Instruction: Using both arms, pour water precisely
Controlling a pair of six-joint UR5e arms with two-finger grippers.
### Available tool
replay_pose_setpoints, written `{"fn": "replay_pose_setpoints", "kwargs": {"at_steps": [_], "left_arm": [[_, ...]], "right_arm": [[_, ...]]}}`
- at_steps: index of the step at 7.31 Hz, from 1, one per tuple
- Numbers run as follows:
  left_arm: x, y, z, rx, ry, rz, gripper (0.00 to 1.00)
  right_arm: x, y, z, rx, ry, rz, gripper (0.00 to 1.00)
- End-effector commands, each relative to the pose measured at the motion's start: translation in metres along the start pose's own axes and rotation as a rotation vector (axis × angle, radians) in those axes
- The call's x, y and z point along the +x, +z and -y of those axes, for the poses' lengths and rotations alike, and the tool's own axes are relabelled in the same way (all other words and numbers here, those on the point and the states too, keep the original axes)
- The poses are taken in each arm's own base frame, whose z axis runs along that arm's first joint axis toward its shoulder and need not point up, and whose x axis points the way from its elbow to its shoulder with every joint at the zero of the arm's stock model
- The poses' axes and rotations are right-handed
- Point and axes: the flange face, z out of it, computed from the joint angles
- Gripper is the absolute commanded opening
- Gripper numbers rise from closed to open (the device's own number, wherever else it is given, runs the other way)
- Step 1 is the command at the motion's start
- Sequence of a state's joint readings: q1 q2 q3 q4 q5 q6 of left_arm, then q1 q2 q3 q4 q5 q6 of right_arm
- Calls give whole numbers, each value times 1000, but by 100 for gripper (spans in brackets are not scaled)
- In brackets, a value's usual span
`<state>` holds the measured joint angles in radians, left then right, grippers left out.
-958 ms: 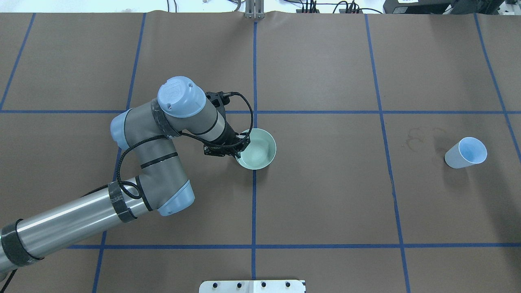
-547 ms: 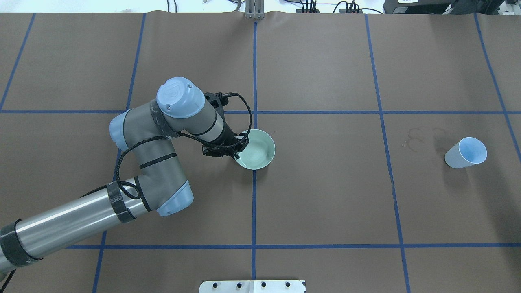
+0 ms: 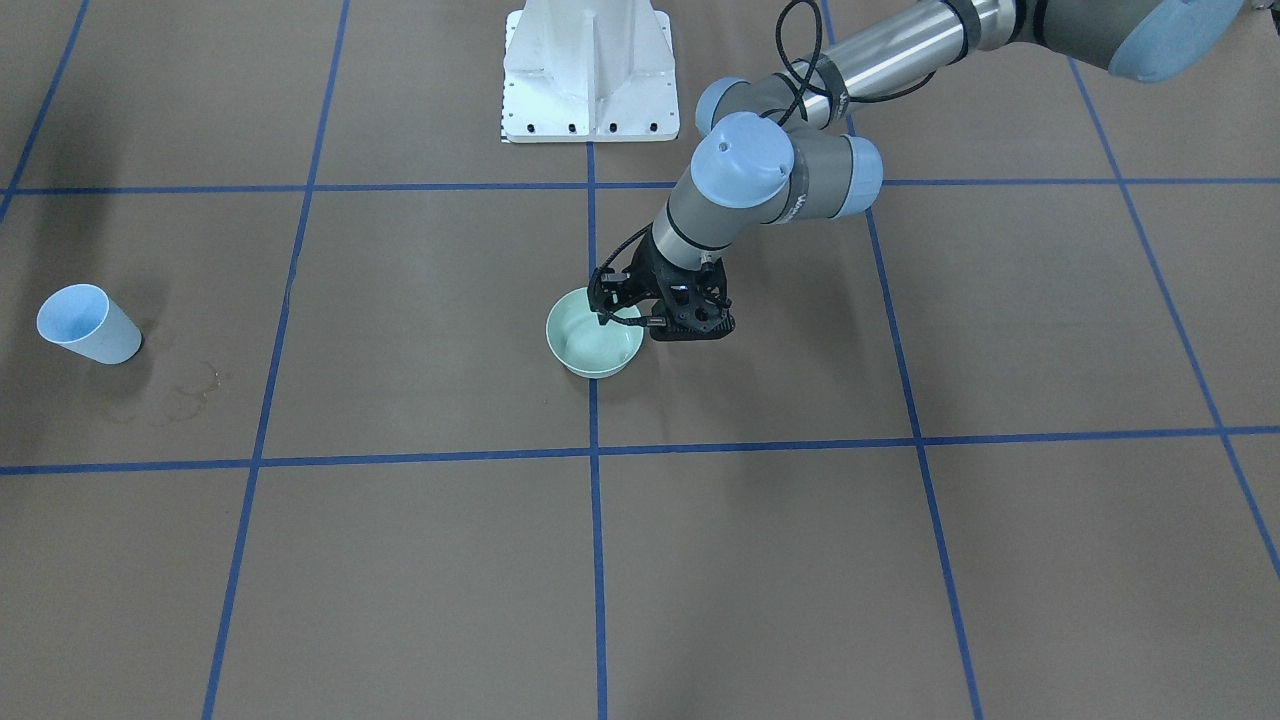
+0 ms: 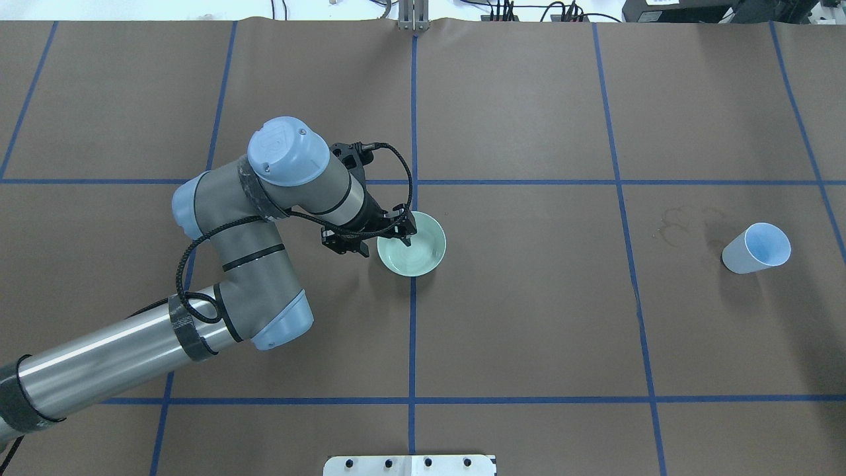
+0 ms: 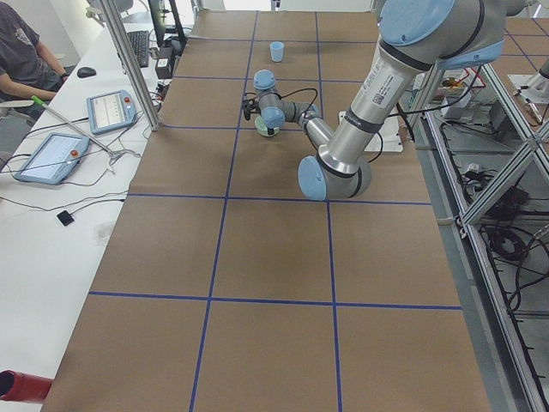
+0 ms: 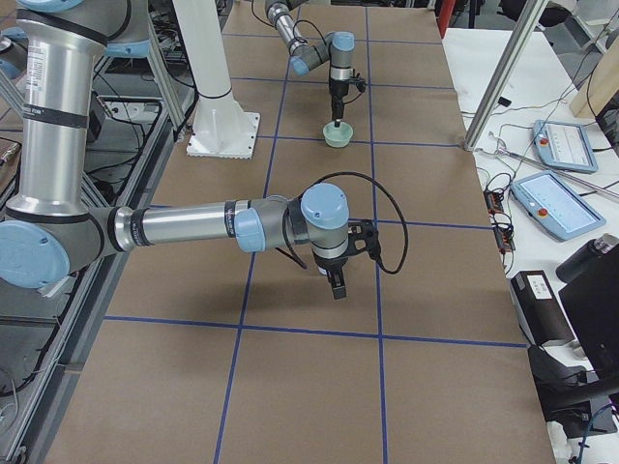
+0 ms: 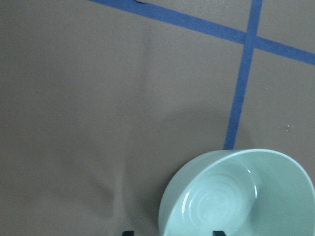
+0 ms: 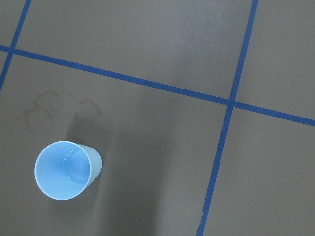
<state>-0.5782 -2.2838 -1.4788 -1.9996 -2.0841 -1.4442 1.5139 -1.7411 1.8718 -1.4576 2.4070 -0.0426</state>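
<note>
A pale green bowl (image 4: pixel 420 254) stands upright on the brown table near the centre line; it also shows in the front view (image 3: pixel 590 352). Faint ripples and white glints of water (image 7: pixel 216 209) lie in its bottom. My left gripper (image 4: pixel 386 246) is open and straddles the bowl's near-left rim, one finger inside and one outside, as the left wrist view (image 7: pixel 172 232) shows. A light blue cup (image 4: pixel 757 248) stands far right, below the right wrist camera (image 8: pixel 66 169). My right gripper (image 6: pixel 336 288) shows only in the exterior right view, pointing down; I cannot tell its state.
Dried ring stains (image 4: pixel 681 221) mark the paper left of the cup. The white pedestal (image 3: pixel 590 70) stands at the robot's side of the table. Blue tape lines cross the table. Operator tablets (image 5: pixel 111 110) and a metal post (image 6: pixel 503 77) stand along the far side.
My left gripper has opened off the bowl's rim and the arm has risen slightly. The bowl, held a little tilted before, now rests flat. The cup has not moved.
</note>
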Motion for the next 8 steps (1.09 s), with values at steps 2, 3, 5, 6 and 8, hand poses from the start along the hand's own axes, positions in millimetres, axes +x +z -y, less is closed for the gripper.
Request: {"fn": "replay_pose_setpoints", "kwargs": {"at_steps": [2, 3, 5, 6, 8], "left_arm": [[12, -80, -10, 16, -35, 21, 89], [0, -80, -7, 22, -43, 31, 89], [-31, -93, 9, 52, -65, 46, 88], [-34, -96, 12, 57, -70, 47, 89], [-39, -95, 11, 60, -72, 51, 89]], "right_arm": [[-52, 28, 9, 77, 2, 53, 100], [-78, 50, 6, 98, -53, 73, 100], [-116, 75, -2, 150, -144, 83, 100], [-111, 82, -31, 186, -198, 85, 100], [-68, 103, -80, 313, -286, 86, 100]]}}
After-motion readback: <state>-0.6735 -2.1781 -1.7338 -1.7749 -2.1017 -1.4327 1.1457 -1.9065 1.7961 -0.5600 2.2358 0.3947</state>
